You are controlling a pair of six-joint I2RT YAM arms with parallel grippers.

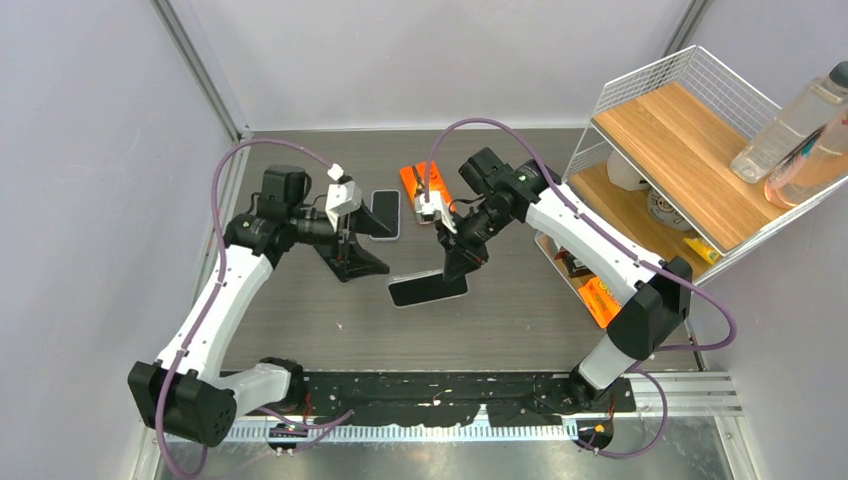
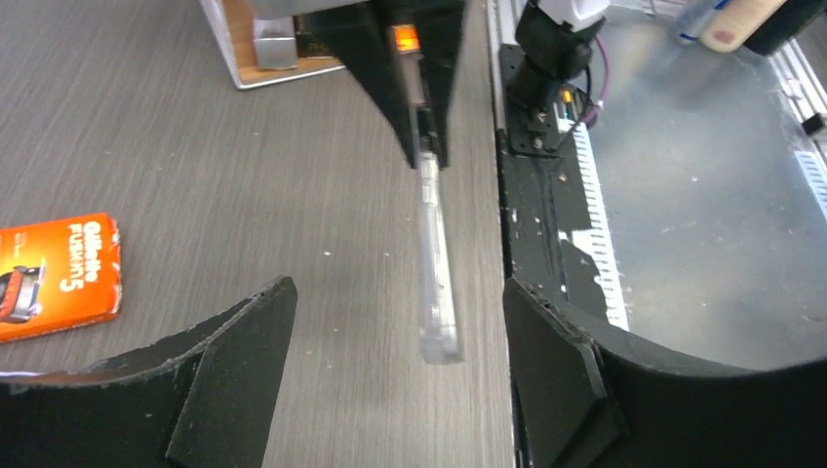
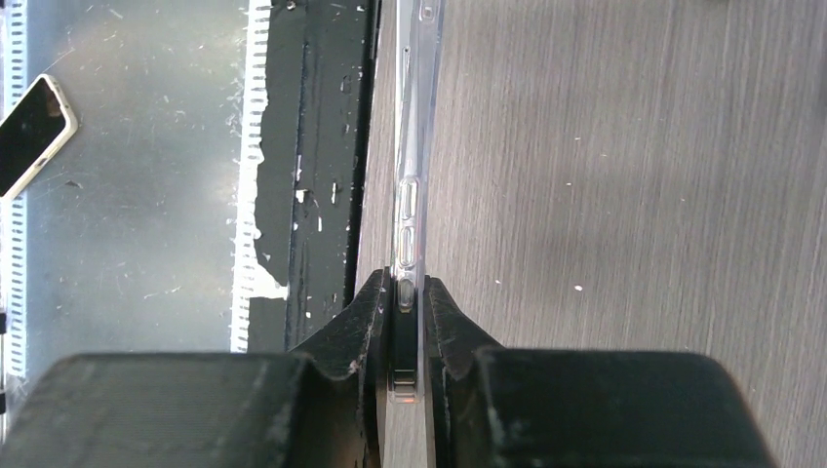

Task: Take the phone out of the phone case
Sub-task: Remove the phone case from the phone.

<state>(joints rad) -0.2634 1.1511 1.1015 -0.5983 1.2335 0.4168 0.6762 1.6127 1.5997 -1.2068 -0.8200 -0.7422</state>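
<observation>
- Grip: we see the right hand [image 3: 410, 292] pressed together on the thin edge of the clear phone case [image 3: 408, 195], with one finger on each flat side just below the side buttons.
- From above, that case shows a black face with a pale rim. We take the black face for the phone [image 1: 428, 289] seated inside it. It is held in the air above mid-worktop, just in front of the right hand.
- Its free end hangs well clear of the worktop [image 1: 520, 320].
- The left hand [image 2: 398, 297] is spread wide and holds nothing. In its own view the free end of the case shows edge-on between its fingers [image 2: 234, 370], touching neither.
- Another handset [image 1: 385, 214] lies flat on the worktop near the left wrist, apart from the held case.
- An orange razor pack [image 2: 59, 273] lies flat farther back on the worktop.
- A wire shelf [image 1: 690, 130] with wooden boards stands at the right edge, with bottles [image 1: 790, 120] standing on its top board.
</observation>
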